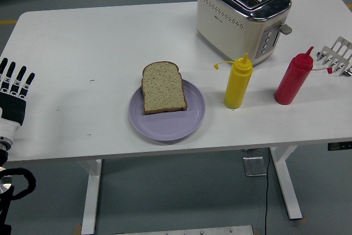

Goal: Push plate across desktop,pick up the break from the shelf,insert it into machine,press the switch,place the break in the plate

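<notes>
1. The left hand point(14, 94) lies at the bench's point(82, 42) 9 o'clock edge, fingers straight, holding nothing.
2. The bread slice point(163, 88) lies well apart at its 3 o'clock, on the purple plate point(170, 122).
3. The toaster point(242, 12) stands at 1 o'clock, its slots empty.
4. The rack point(338, 54) is cut off at the right edge.
</notes>
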### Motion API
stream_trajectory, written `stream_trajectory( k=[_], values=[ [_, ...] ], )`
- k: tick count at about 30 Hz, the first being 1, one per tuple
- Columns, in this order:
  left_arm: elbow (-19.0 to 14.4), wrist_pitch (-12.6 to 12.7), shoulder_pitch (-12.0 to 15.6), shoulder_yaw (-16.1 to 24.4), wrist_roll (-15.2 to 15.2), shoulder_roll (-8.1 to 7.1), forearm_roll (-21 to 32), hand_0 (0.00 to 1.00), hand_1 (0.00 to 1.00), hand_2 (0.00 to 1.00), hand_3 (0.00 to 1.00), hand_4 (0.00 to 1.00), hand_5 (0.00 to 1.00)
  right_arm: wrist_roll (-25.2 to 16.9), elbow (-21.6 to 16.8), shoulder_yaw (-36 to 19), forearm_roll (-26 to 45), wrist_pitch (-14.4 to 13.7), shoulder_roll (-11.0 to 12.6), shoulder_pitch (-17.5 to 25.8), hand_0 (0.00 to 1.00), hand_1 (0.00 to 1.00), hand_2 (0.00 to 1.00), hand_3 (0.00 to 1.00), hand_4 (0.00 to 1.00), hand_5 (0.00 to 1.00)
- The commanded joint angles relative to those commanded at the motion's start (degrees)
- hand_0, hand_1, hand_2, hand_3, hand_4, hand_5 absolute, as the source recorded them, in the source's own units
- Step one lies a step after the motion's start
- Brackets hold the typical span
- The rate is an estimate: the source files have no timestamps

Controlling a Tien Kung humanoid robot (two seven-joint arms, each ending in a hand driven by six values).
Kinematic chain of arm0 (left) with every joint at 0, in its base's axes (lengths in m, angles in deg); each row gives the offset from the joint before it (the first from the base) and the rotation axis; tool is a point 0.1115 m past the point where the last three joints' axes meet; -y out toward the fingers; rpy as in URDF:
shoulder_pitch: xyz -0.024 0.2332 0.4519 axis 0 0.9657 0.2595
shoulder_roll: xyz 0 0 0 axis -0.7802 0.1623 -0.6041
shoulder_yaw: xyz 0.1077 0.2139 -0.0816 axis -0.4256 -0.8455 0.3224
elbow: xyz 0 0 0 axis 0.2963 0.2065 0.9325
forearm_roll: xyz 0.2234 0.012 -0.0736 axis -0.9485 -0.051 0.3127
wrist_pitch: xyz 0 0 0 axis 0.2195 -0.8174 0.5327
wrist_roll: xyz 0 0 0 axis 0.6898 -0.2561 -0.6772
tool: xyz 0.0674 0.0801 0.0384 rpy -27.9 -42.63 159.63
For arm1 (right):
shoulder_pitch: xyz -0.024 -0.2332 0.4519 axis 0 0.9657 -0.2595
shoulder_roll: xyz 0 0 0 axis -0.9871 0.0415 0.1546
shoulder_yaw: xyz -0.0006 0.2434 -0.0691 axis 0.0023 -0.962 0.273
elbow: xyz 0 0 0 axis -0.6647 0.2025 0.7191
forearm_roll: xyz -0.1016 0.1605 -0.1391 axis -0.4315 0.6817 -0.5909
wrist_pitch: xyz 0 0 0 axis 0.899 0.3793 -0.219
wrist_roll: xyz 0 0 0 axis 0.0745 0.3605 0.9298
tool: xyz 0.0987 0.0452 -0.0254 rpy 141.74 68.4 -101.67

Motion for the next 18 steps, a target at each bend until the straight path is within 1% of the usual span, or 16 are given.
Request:
stream_trajectory(
  k=[4, 5, 16, 17, 18],
  values=[
    [-0.01, -0.02, 0.01, 0.00, 0.00, 0.00, 0.02, 0.817, 0.858, 0.937, 0.800, 0.637, 0.998, 0.06, -0.02, -0.19, 0.07, 0.10, -0.04, 0.05, 0.870, 0.818, 0.835, 0.908, 0.529, 0.491],
    [-0.01, -0.02, 0.00, -0.02, 0.00, -0.01, 0.02, 0.817, 0.858, 0.937, 0.800, 0.637, 0.998, 0.08, -0.03, -0.24, 0.13, 0.10, -0.06, 0.06, 0.871, 0.816, 0.834, 0.890, 0.531, 0.498],
    [0.05, 0.00, 0.25, -0.21, -0.01, 0.02, 0.09, 0.817, 0.858, 0.937, 0.800, 0.637, 0.998, 0.21, 0.00, -0.39, 1.11, -0.25, -0.29, 0.27, 0.872, 0.819, 0.831, 0.883, 0.544, 0.513],
    [0.05, 0.01, 0.29, -0.27, -0.01, 0.01, 0.09, 0.817, 0.858, 0.937, 0.800, 0.637, 0.998, 0.20, -0.01, -0.36, 1.17, -0.26, -0.33, 0.31, 0.874, 0.822, 0.828, 0.880, 0.558, 0.540],
    [0.06, 0.02, 0.31, -0.31, -0.01, 0.01, 0.10, 0.817, 0.858, 0.937, 0.800, 0.637, 0.998, 0.19, -0.01, -0.33, 1.21, -0.27, -0.38, 0.34, 0.874, 0.822, 0.828, 0.880, 0.558, 0.540]
  ],
)
